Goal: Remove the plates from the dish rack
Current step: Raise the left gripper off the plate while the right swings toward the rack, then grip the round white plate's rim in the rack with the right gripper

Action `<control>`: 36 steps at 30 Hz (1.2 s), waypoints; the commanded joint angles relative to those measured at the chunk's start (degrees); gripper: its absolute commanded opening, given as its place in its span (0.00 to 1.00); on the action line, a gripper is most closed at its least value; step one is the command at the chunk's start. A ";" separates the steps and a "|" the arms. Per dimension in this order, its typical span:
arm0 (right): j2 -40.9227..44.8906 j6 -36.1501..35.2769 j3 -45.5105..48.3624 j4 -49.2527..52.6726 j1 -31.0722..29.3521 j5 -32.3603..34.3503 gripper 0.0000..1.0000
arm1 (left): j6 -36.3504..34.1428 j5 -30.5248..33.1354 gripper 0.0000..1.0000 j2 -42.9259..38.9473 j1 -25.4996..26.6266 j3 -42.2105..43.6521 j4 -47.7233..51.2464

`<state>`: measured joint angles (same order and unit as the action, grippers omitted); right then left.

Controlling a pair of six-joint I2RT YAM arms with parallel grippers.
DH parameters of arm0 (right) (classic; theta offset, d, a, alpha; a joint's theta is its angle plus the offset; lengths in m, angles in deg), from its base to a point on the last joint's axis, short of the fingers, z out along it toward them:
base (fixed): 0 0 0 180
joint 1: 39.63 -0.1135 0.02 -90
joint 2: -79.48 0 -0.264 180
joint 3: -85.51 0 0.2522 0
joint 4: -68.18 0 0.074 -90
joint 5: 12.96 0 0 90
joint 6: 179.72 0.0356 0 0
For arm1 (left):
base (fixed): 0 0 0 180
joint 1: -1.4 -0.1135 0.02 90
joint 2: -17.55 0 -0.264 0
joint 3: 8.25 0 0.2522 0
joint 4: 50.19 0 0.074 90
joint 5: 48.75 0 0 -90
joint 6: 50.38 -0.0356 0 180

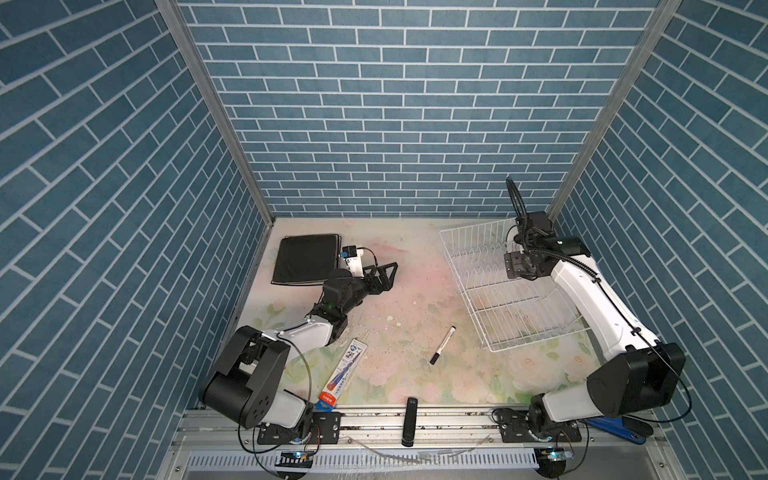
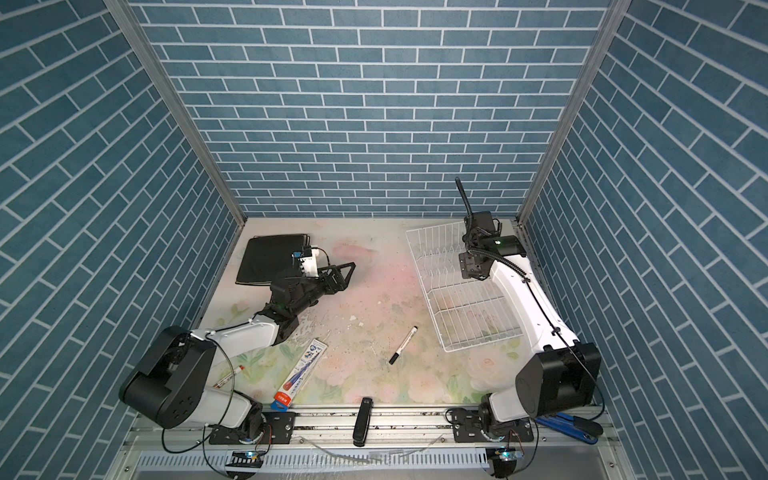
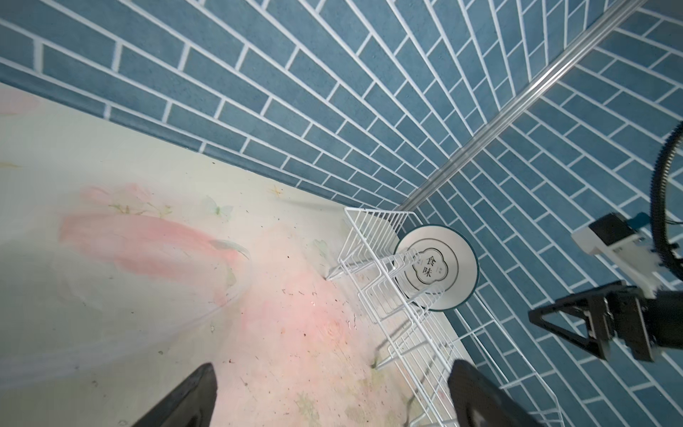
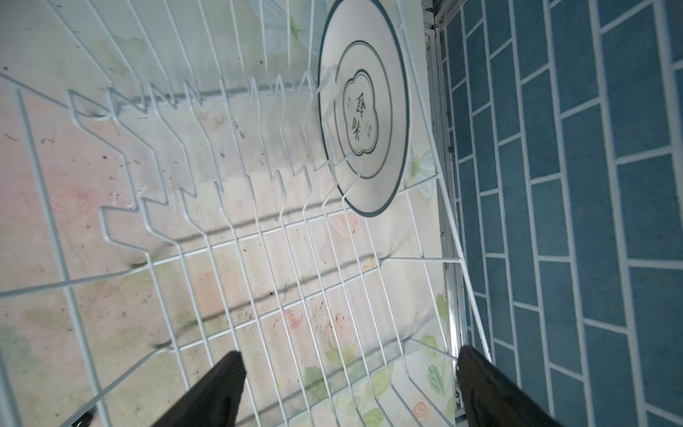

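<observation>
The white wire dish rack [image 1: 511, 307] sits at about 2 o'clock in both top views, flat on its base, with rows of upright prongs. One round white plate [image 4: 364, 107] (dark rim, inner ring, cloud-shaped emblem with characters) stands on edge between prongs at the rack's far end. At 10 o'clock a black square plate [image 1: 305, 259] lies flat, with thin edges of others showing beneath it.
</observation>
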<state>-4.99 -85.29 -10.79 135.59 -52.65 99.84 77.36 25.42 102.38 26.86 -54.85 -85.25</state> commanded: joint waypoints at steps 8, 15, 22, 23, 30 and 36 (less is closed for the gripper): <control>-5.12 -1.70 -3.68 -1.46 5.69 -5.17 0.71 | 3.31 -1.45 1.00 10.99 2.09 -2.22 -10.31; -7.51 -3.05 -4.21 -3.70 8.28 -4.48 0.62 | 2.85 -1.71 1.00 13.11 3.11 -4.50 -8.24; -12.91 -3.80 -9.16 -3.23 10.90 -7.95 0.54 | -0.38 0.21 0.99 12.90 5.02 -6.54 -5.84; -13.62 -3.92 -9.76 -3.42 11.04 -8.32 0.52 | -1.09 0.18 0.99 12.92 5.49 -6.95 -5.04; -17.56 -4.07 -12.15 -4.64 12.33 -10.94 0.37 | -1.28 0.50 0.99 13.36 6.79 -8.81 -3.21; -20.07 -4.47 -14.17 -5.15 13.01 -10.13 0.31 | -2.55 0.89 0.99 12.75 7.51 -10.47 0.04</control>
<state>-24.05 -88.55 -22.24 130.78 -40.21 90.05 76.51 25.81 115.00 33.63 -63.59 -87.19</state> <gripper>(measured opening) 0.308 0.991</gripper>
